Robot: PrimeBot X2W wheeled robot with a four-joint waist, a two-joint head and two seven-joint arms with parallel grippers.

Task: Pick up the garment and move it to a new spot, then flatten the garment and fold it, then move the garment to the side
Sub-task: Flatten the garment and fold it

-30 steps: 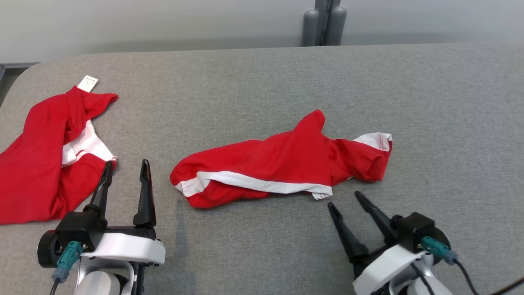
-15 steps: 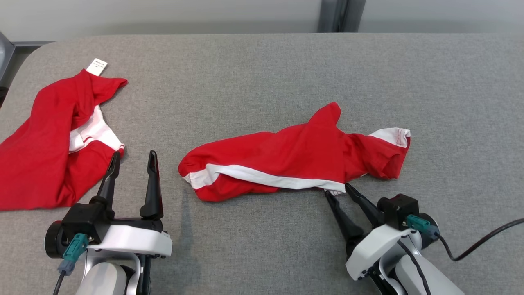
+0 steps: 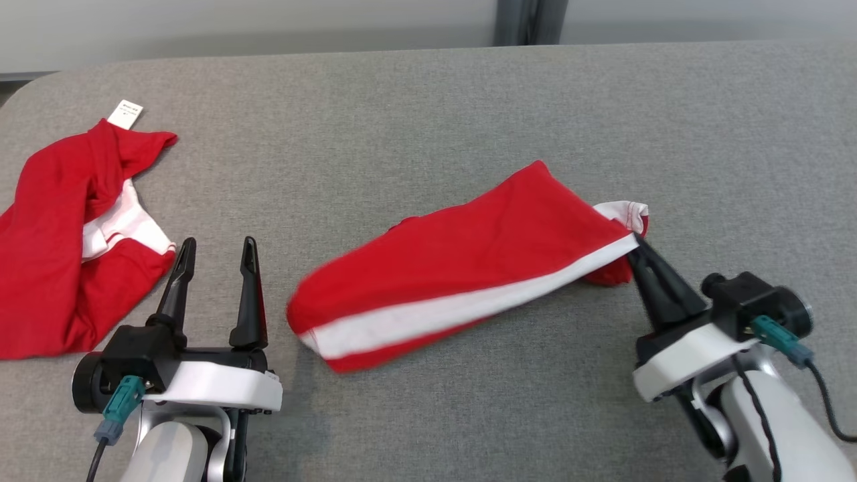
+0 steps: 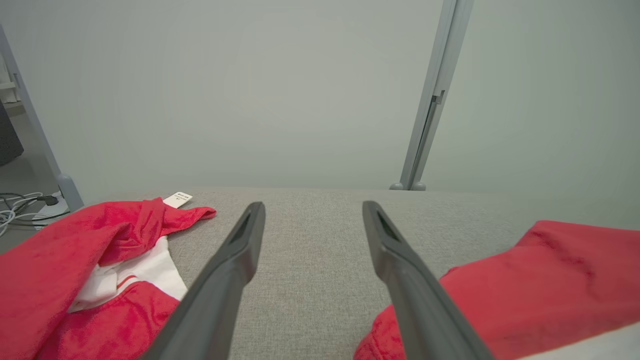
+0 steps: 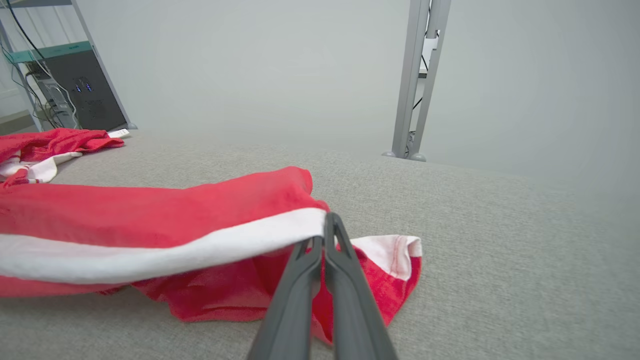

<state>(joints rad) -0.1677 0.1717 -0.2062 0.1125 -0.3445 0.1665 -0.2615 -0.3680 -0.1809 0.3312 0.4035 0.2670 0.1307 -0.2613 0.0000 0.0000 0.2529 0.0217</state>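
Red garment with a white stripe lies mid worktop, a bit right of centre, stretched into a long band. Its right end is raised off the surface, with the stripe edge pinched in the right gripper, jaws closed tight on the cloth. The left end looks to rest on the worktop, but the head view is blurred there, so not certain. A white-trimmed cuff sits just beyond the jaws. In the right wrist view it lies flat on the surface under them.

Left gripper is low over the worktop, jaws wide apart and holding nothing, near the garment's left end but not touching it. A second garment, red and white, is crumpled at the left edge, with a white tag at its far tip.

Worktop is covered in grey woven fabric, with a rounded far-left corner. A pale wall and a grey post stand behind it. The right wrist view adds a dark cabinet at far left. The left wrist view adds cables on the floor.
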